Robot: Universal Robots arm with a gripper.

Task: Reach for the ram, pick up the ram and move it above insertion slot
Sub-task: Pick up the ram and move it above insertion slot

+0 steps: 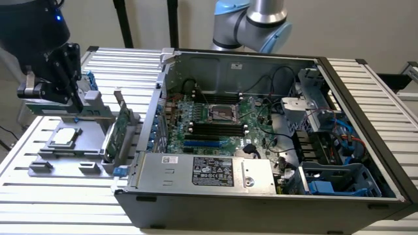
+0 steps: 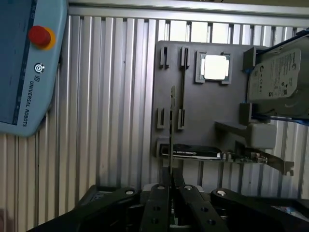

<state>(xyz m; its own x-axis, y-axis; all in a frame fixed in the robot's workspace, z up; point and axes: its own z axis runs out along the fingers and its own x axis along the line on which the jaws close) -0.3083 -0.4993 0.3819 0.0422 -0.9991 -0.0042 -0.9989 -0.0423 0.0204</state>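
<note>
Ram (image 2: 172, 130) edge-on, pinched between black fingers (image 2: 159, 203), lifted above grey fixture (image 2: 193, 111) on desk (image 2: 111, 96). Beyond: processor chip (image 2: 215, 66), hard drive (image 2: 277, 79). Open computer case (image 1: 261, 127) with black insertion slot (image 1: 219, 128) well apart, toward exterior view's right.

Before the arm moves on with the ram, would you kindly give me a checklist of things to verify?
1. The ram held in the jaws: ok, they are shut on its edge.
2. The ram lifted free of the grey fixture: ok.
3. The ram above the insertion slot: not ok, it is over the fixture, outside the computer case.
4. Insertion slot empty: ok, apparently.
5. Case open on top: ok.
</note>
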